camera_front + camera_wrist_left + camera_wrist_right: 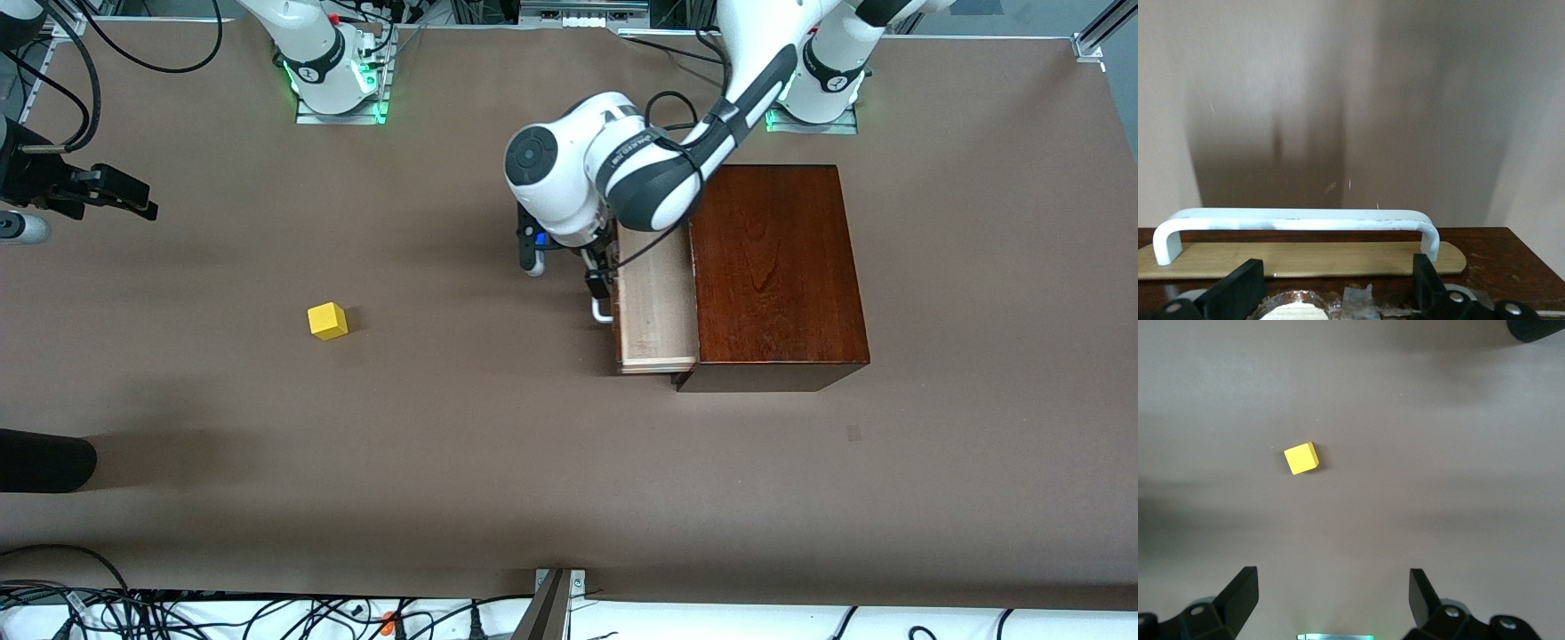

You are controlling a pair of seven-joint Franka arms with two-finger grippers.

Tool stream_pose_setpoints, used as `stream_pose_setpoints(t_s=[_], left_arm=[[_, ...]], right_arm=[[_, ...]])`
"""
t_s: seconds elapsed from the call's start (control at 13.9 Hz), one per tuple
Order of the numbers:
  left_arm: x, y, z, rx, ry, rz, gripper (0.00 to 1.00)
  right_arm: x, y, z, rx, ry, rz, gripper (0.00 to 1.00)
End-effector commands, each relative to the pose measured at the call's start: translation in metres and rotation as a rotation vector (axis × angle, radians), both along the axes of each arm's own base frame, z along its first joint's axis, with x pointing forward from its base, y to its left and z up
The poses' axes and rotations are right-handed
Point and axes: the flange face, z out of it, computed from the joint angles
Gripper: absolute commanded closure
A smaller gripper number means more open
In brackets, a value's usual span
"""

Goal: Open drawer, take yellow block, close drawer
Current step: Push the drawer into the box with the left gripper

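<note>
My left pincer [1338,287] hangs just by the drawer's white handle [1295,223], fingers [1238,290] spread wide along its length, not touching the bar. The handle stands out from the dark brown drawer front [1485,250], with brown bench [1351,100] past it.

**Brown table, box and block on it**

The table [498,462] is covered edge to edge in a plain brown sheet. A dark reddish-brown wooden box [775,267] sits on it toward the left arm's end, its drawer [656,302] pulled partway out toward the middle of the table, showing a pale wood floor. A yellow block [327,321] lies on the bare sheet toward the right arm's end, well apart from the box and slightly nearer the front camera than the drawer's handle [603,313]. Both arm bases are mounted along the table's edge farthest from that camera.
</note>
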Motion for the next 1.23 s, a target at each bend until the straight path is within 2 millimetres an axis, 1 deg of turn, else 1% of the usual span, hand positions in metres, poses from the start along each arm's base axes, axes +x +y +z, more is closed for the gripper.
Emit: stream_pose_setpoints(t_s=[0.0,0.22,0.36,0.43,0.58,0.65,0.72,0.79,0.94,1.01,1.08,1.15], left_arm=[[0.009,0.056,0.009,0.105,0.002,0.036,0.0],[0.015,0.071,0.012,0.133,0.019,0.062,0.0],[0.014,0.077,0.007,0.147,0.031,0.069,0.0],[0.018,0.083,0.006,0.154,0.036,0.08,0.0],[0.028,0.102,0.003,0.167,0.052,0.112,0.0],[0.031,0.108,0.002,0.168,0.055,0.122,0.0],[0.032,0.11,0.002,0.169,0.057,0.124,0.0],[0.032,0.106,0.003,0.163,0.052,0.121,0.0],[0.026,0.089,0.004,0.136,0.037,0.134,0.0],[0.024,0.072,0.016,0.108,-0.009,0.173,0.0],[0.019,0.05,0.03,0.084,-0.063,0.23,0.0],[0.014,0.032,0.047,0.059,-0.11,0.279,0.0]], right_arm=[[-0.006,-0.006,0.002,0.002,0.007,0.005,0.0],[-0.006,-0.006,0.002,0.003,0.007,0.005,0.0],[-0.005,-0.006,0.001,0.003,0.008,0.005,0.0],[-0.006,-0.006,0.001,0.003,0.008,0.005,0.0],[-0.006,-0.006,0.001,0.003,0.008,0.005,0.0],[-0.006,-0.006,0.001,0.003,0.008,0.005,0.0],[-0.006,-0.006,0.0,0.003,0.011,0.005,0.0],[-0.006,-0.006,0.0,0.003,0.011,0.005,0.0],[-0.006,-0.006,0.001,0.003,0.01,0.004,0.0],[-0.006,-0.006,0.0,0.003,0.011,0.004,0.0],[-0.006,-0.006,0.0,0.003,0.011,0.004,0.0],[-0.006,-0.006,0.001,0.003,0.01,0.004,0.0]])
